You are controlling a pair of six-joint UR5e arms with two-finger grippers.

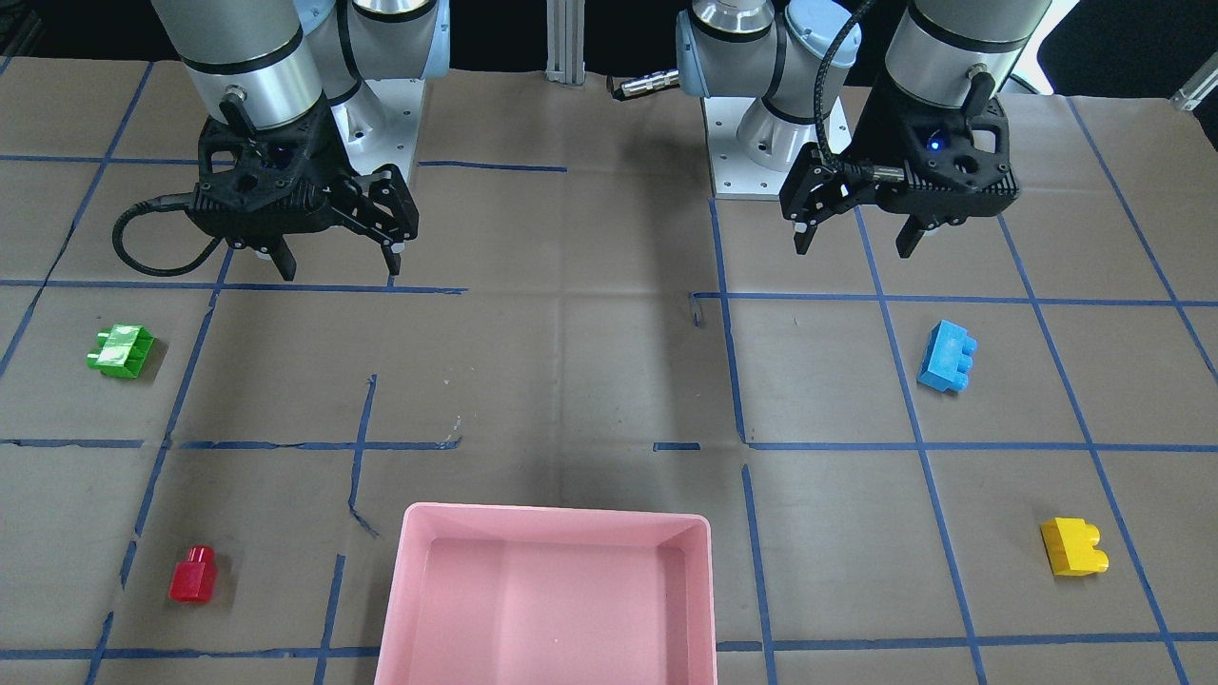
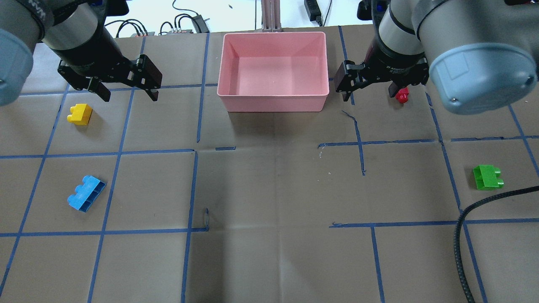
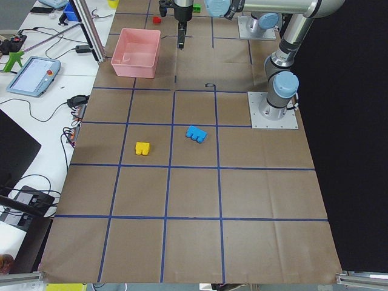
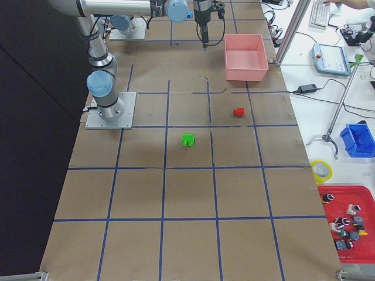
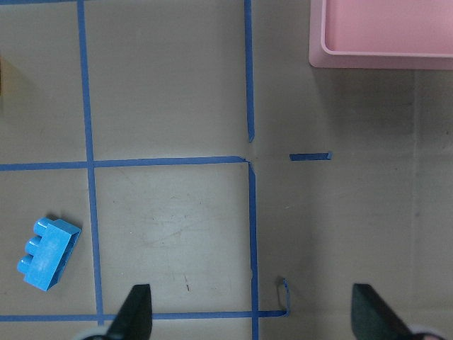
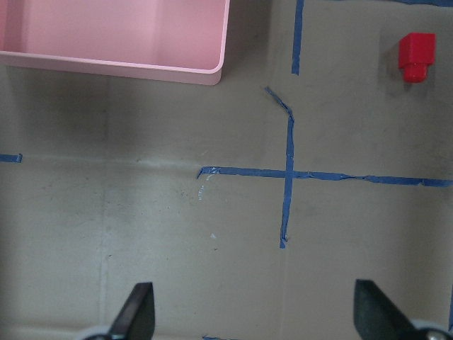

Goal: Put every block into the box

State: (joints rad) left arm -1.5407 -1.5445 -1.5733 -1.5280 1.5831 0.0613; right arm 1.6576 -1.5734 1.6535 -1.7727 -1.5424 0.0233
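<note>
The pink box [image 1: 557,518] stands empty at the table's edge far from the robot, between the arms; it also shows in the overhead view [image 2: 273,100]. The four blocks lie on the table outside it: green [image 1: 121,350], light blue [image 1: 948,357], yellow [image 1: 1073,546] and red [image 1: 193,575]. My left gripper [image 1: 854,252] hovers open and empty, with the blue block [image 5: 47,252] at the left of its wrist view. My right gripper [image 1: 339,274] hovers open and empty, with the red block [image 6: 416,57] at the upper right of its wrist view.
Blue tape lines form a grid on the brown table cover. The two arm bases [image 1: 761,143] stand at the robot's side of the table. A black cable [image 2: 463,235] hangs over the right half near the green block [image 2: 487,176].
</note>
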